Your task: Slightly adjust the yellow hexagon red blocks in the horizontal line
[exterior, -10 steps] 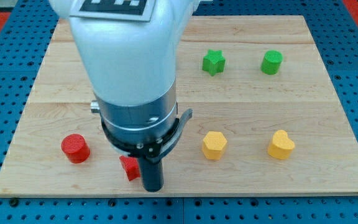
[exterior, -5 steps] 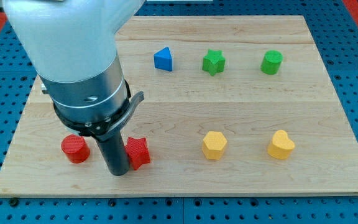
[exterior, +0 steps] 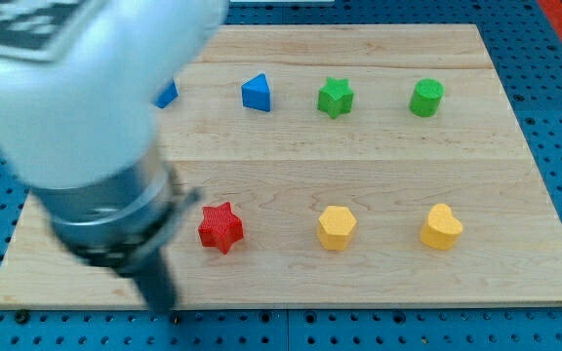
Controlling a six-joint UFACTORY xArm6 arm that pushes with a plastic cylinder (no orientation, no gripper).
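The yellow hexagon [exterior: 337, 227] lies low on the board, right of centre. The red star [exterior: 220, 226] lies to its left at about the same height. A yellow heart [exterior: 441, 227] lies further right in the same row. My tip [exterior: 161, 304] is at the board's bottom edge, below and to the left of the red star, apart from it. The arm is blurred and covers the lower left of the board, so the red cylinder does not show.
A row near the view's top holds a blue block [exterior: 166, 94] half hidden by the arm, a blue triangle [exterior: 256, 93], a green star [exterior: 335, 97] and a green cylinder [exterior: 425, 97]. The wooden board [exterior: 515, 195] lies on a blue pegboard.
The arm swept left and down towards the view's bottom left. The red star now stands uncovered; the red cylinder is now hidden behind the arm. The blue blocks at the top came into view.
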